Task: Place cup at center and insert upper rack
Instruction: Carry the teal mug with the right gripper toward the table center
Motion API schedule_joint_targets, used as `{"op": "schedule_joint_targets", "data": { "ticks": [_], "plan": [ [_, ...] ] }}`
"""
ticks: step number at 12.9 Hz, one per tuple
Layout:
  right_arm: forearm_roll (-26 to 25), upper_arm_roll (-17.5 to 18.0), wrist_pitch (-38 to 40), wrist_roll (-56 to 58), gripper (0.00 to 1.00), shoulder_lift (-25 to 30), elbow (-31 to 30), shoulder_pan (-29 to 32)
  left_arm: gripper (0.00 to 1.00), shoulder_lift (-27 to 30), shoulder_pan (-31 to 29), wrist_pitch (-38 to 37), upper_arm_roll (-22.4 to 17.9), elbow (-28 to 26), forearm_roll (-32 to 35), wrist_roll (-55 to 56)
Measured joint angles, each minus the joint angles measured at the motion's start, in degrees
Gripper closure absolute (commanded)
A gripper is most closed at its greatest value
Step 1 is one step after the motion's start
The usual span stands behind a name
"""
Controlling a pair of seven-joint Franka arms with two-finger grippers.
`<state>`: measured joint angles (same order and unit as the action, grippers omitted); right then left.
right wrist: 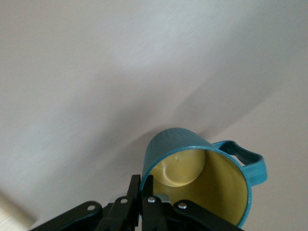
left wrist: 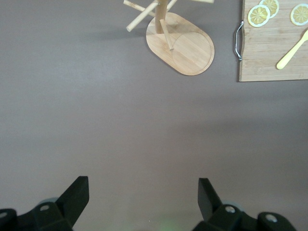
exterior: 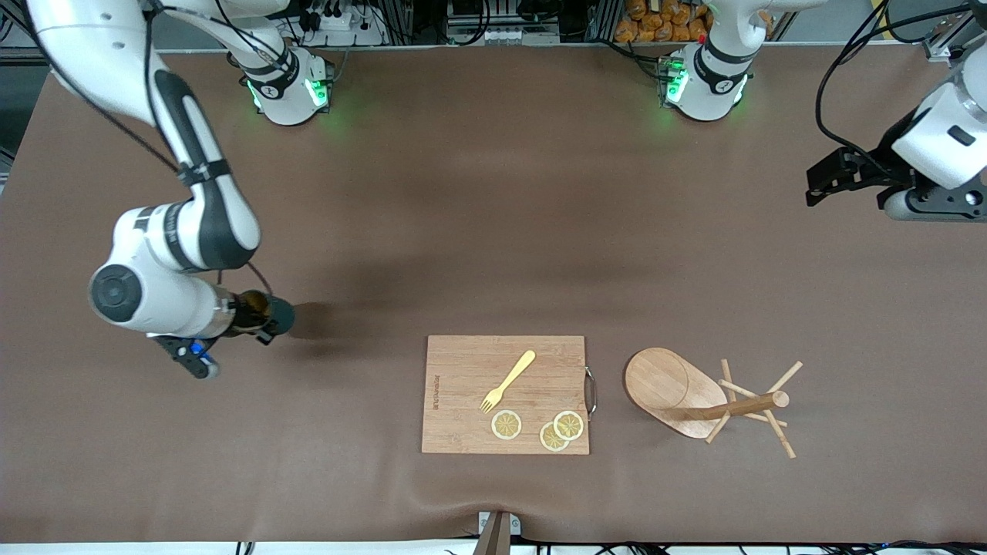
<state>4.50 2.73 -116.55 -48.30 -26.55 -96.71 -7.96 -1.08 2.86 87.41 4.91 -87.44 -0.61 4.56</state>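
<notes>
Your brown counter [exterior: 493,231] carries everything here. Largest on it is the wooden cutting board [exterior: 463,424], near the front camera's edge, with a yellow fork [exterior: 508,381] and three lemon slices [exterior: 506,425] lying on it. Just beside the board, toward the left arm's end of the counter, you have the upper rack [exterior: 694,397]: it stands upright, its oval base flat on the counter and its post pointing up. The cup [right wrist: 202,178] is well apart from both, toward the right arm's end of the counter; it looks to be upright, its mustard inside facing the wrist camera. Your right pincer [right wrist: 141,190] is clamped on the cup's rim, one finger inside and one outside. Your left pincer [left wrist: 143,198] waits with jaws wide and holds nothing, up over bare counter at the left arm's end.
</notes>
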Motion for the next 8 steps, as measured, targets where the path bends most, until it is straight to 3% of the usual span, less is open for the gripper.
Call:
{"op": "schedule_joint_targets", "data": {
  "ticks": [8],
  "plan": [
    [-0.02,1.17,3.33,-25.73,1.0,0.69,4.95,-23.12,0.0,-0.19,-1.94,1.26,-0.15,0.15,0.0,0.01]
  ]
}}
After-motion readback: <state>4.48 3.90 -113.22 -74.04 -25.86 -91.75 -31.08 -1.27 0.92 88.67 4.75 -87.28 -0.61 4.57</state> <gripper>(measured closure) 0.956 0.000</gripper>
